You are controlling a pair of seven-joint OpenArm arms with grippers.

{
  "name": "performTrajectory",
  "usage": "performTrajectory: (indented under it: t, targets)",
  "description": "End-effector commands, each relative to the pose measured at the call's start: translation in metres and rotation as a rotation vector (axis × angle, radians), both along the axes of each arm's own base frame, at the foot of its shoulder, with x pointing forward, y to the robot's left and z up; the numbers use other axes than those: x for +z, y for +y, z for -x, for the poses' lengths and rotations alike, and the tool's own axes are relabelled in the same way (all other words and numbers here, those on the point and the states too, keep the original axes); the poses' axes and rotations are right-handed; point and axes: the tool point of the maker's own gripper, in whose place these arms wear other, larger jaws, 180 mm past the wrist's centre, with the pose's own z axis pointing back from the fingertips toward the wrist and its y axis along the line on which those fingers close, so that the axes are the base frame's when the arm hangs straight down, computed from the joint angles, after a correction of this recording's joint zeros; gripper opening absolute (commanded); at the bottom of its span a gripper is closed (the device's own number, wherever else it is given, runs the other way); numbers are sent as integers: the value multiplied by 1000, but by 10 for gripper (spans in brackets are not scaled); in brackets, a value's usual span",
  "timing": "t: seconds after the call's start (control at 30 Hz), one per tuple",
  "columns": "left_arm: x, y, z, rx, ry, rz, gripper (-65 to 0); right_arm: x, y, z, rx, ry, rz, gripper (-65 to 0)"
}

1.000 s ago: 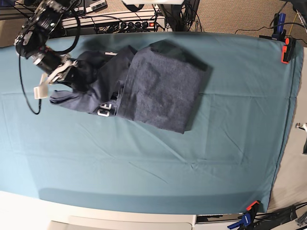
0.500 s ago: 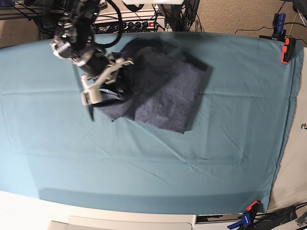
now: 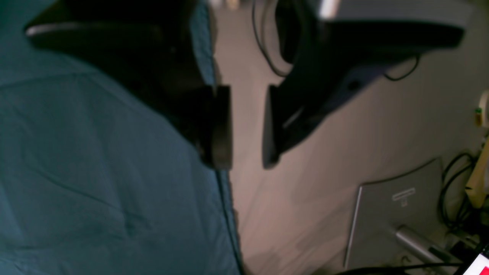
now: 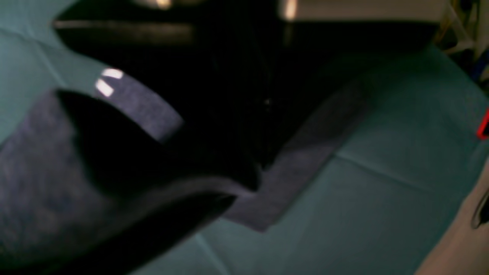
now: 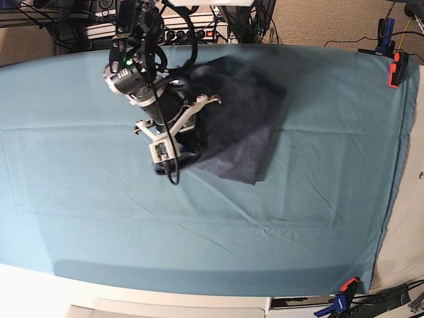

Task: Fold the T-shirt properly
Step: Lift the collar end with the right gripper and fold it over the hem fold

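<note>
Nearest, the teal cloth (image 5: 199,232) over the worktop lies bare. Farther back sits the T-shirt (image 5: 232,126) — a folded navy block, long axis slanting from upper left to lower right. The right gripper (image 5: 189,129) is clenched on the T-shirt's left edge, lifting it. The left gripper (image 3: 246,126) hangs off the cloth's edge — fingers (image 3: 219,126) parted, holding nothing.

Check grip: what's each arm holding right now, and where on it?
Right gripper is shut on the T-shirt, pinching a lifted fold at its left side. Left gripper holds nothing; its jaws stand apart off the cloth's edge.
</note>
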Motion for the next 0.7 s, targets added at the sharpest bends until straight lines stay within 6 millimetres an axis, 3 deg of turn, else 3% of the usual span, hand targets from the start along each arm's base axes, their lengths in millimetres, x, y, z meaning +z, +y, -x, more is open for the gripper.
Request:
performTrajectory:
  t: [0.0,0.1,0.37,0.53,0.67]
  targets:
    - [24,6,-4,0,-56,-28,-491,16,1,-8,-16,-61,-27,-650]
    - [24,6,-4,0,-57,-28,-491,6,-4,-12,-54,-36,-19,-650]
    - [24,6,-4,-1,-57,-28,-491,-42,10,-34,-25,87,-69,-650]
    - [24,6,-4,-1,-57,-28,-491,-53,16,-45,-9,130,-91,-650]
    - [24,6,-4,-1,-58,-28,-491,-54,23,-41,15,146,-99,-650]
